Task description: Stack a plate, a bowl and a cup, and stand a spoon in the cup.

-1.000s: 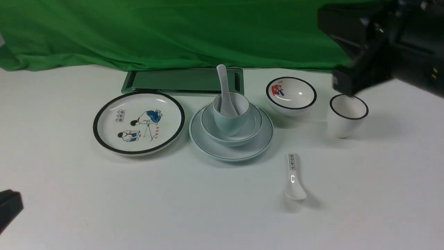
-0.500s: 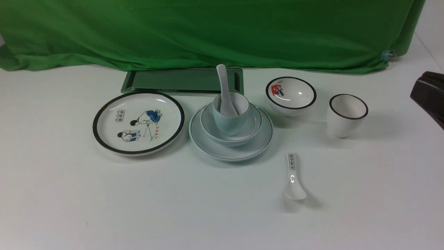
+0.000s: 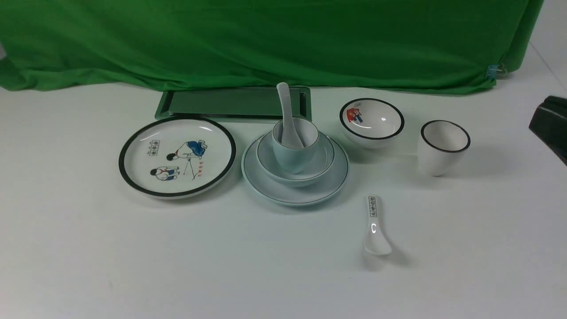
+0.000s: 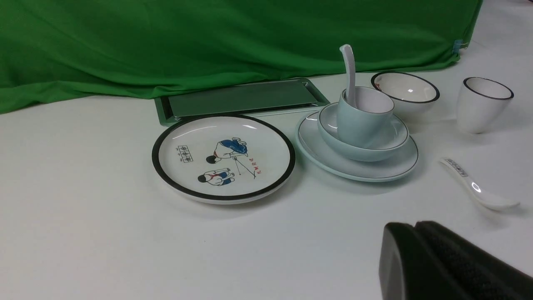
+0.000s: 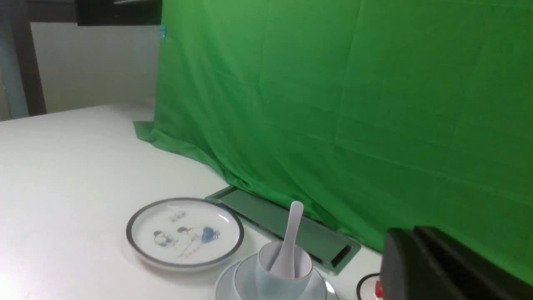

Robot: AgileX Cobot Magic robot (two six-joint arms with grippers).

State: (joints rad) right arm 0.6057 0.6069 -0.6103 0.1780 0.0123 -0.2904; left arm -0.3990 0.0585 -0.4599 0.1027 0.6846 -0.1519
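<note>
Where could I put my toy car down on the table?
There's bare room in front of the cartoon plate, leftwards too. Another patch lies right of the spoon with writing. It's crowded where the bowl stack sits between that plate and the black-rimmed bowl.

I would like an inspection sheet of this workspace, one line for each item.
Surface: white table, no spill seen
Job's things: plate, bowl and cup stacked; spoon leaning in cup
Clutter: cartoon plate, black-rimmed bowl, black-rimmed cup, marked spoon, green tray
Grippers: left and right shut, empty
Cables: nothing seen
Surroundings: green cloth behind, clipped at right
</note>
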